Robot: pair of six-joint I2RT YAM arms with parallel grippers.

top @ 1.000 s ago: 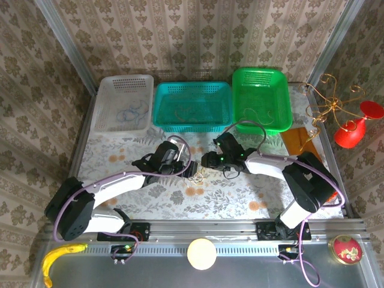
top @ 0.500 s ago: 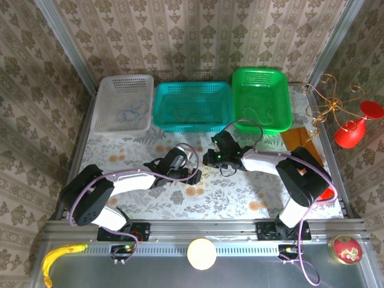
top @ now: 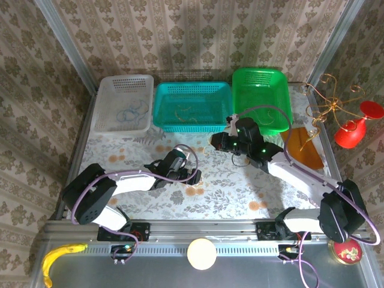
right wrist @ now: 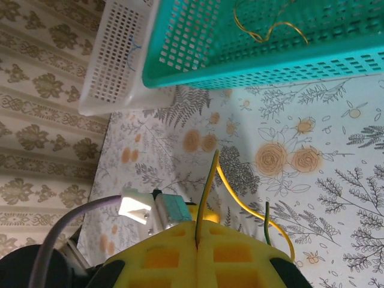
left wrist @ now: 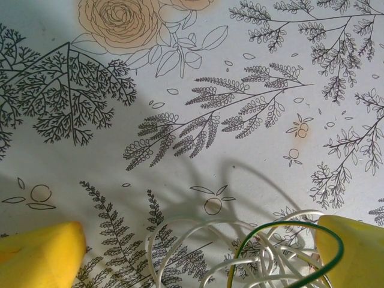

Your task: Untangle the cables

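My left gripper (top: 193,175) sits low on the flowered table (top: 228,192). In the left wrist view its yellow fingers (left wrist: 37,259) stand wide apart, open. Between them lie loose pale white cable loops (left wrist: 180,240) and one green-yellow cable (left wrist: 282,231). My right gripper (top: 216,144) hangs above the table in front of the teal basket (top: 193,106). Its yellow pads (right wrist: 174,258) are shut on a yellow-green cable (right wrist: 207,192), which sticks up and arcs down to the right.
A white basket (top: 123,103) holds blue cables (top: 133,111), the teal basket holds gold cables (right wrist: 264,30), and a green basket (top: 261,99) stands at the back right. A gold curly wire stand (top: 327,102), a red cup (top: 354,129) and a brown board (top: 300,147) sit at the right.
My right gripper has lifted and moved back and right toward the baskets with the yellow-green cable. The left gripper has shifted slightly right and stays low over the remaining loops.
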